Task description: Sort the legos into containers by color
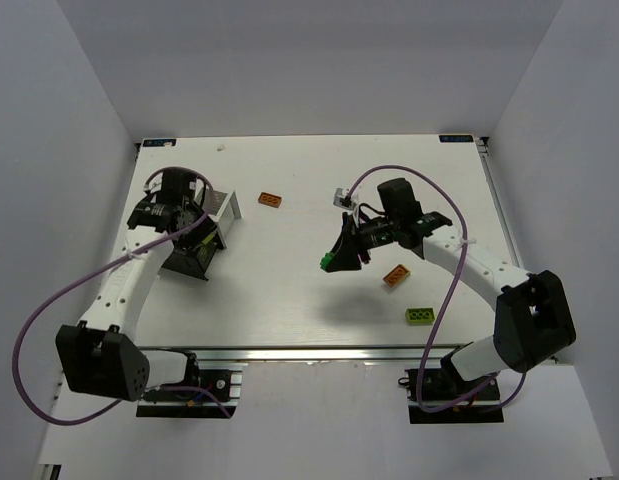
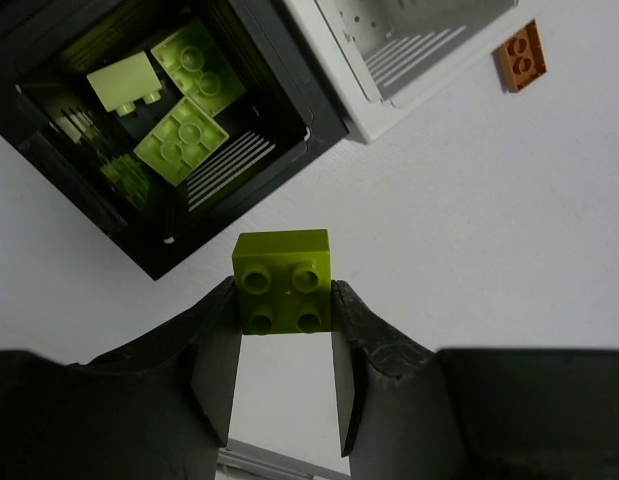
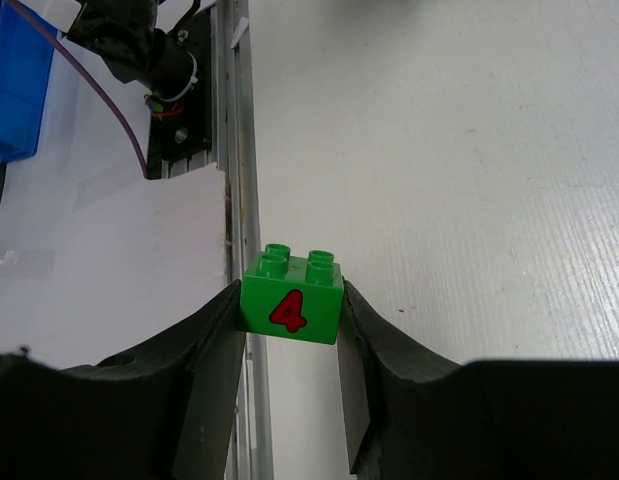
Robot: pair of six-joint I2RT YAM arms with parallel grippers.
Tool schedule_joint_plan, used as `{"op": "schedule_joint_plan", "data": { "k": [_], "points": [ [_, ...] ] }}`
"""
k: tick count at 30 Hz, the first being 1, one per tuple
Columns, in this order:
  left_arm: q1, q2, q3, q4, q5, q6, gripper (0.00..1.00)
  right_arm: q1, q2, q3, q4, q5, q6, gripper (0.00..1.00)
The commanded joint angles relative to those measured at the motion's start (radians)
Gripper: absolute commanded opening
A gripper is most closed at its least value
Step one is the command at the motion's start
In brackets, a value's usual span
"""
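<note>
Glossy lime studded brick (image 2: 281, 282) pinched in left gripper (image 2: 284, 305), green brick (image 3: 290, 296) printed 4 pinched in right gripper (image 3: 289, 308)

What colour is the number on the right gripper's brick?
Red, on the green brick; clearest in the right wrist view.

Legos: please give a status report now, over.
Left claw shut on lime brick, near black box. Right claw shut on green brick. Nothing seen in the way.

White container (image 2: 337, 60) cut off at the top edge, black container (image 2: 279, 70) at the upper-left corner.
</note>
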Motion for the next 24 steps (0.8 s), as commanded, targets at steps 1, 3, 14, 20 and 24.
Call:
{"op": "schedule_joint_plan", "data": {
  "k": [1,3,14,20,24],
  "points": [
    [0.032,0.028,0.068,0.015,-0.034,0.026,0.00,-0.002,-0.029,-0.009,0.026,-0.028,-0.003,0.00],
    [0.058,0.039,0.093,0.017,-0.045,0.043,0.00,-0.002,-0.027,-0.012,0.029,-0.031,-0.003,0.00],
    [0.116,0.088,0.127,0.029,-0.057,0.097,0.00,-0.002,-0.011,-0.012,0.035,-0.031,0.005,0.00],
    [0.116,0.090,0.138,0.076,-0.108,0.100,0.00,-0.002,-0.011,-0.012,0.036,-0.032,0.005,0.00],
    [0.116,0.100,0.130,0.112,-0.112,0.103,0.00,-0.002,-0.011,-0.015,0.035,-0.032,0.003,0.00]
  ]
}}
